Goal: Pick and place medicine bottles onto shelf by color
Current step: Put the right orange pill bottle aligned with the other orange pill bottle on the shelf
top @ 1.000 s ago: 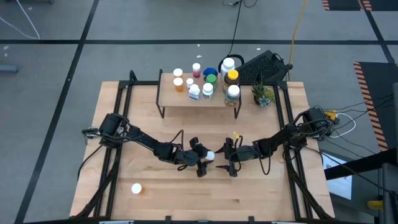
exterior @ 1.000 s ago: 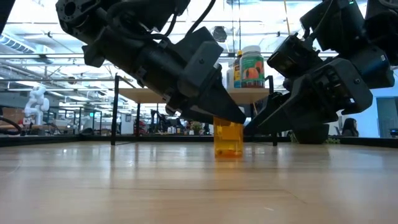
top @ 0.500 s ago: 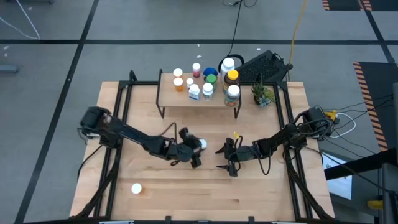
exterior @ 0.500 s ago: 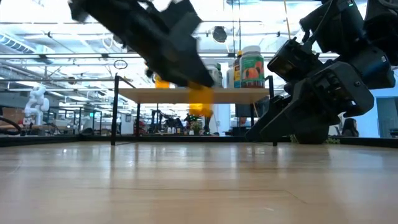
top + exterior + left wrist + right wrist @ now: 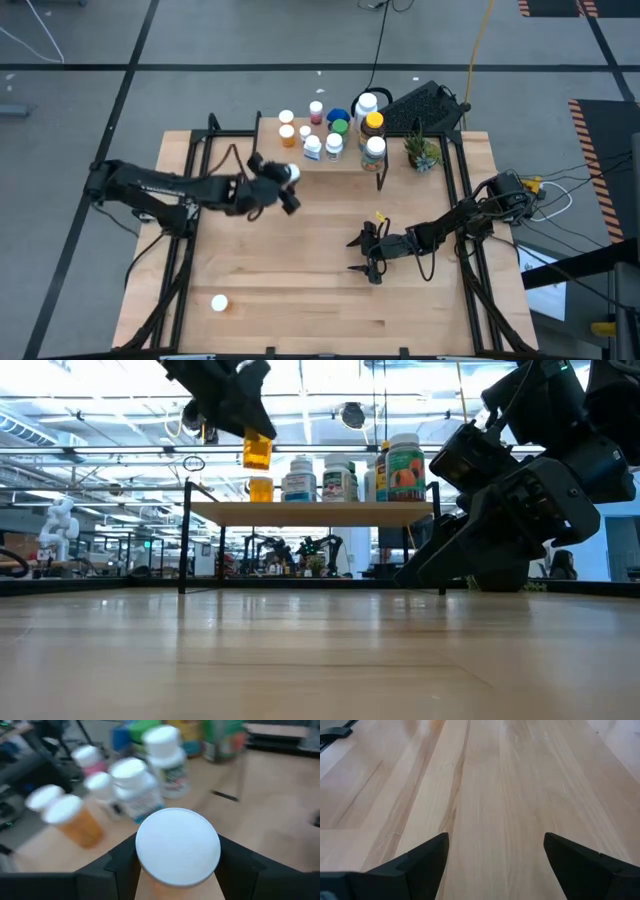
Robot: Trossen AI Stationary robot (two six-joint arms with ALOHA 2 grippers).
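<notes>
Left gripper (image 5: 285, 186) grips an orange bottle (image 5: 257, 452) aloft by the shelf's (image 5: 345, 160) front edge; right gripper (image 5: 358, 254), jaws wide, sits low mid-table (image 5: 300, 300).

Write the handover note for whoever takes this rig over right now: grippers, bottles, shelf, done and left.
Left gripper: shut on a white-capped orange medicine bottle, held in the air near the left end of the low light-wood shelf.
Right gripper: open, empty, low over the wooden table at mid-right.
Done: about ten bottles stand on the shelf, the orange ones at its left end.
Left: set the held bottle down, probably beside the orange ones; then fetch the white-capped bottle lying alone near the table's front-left corner.
</notes>
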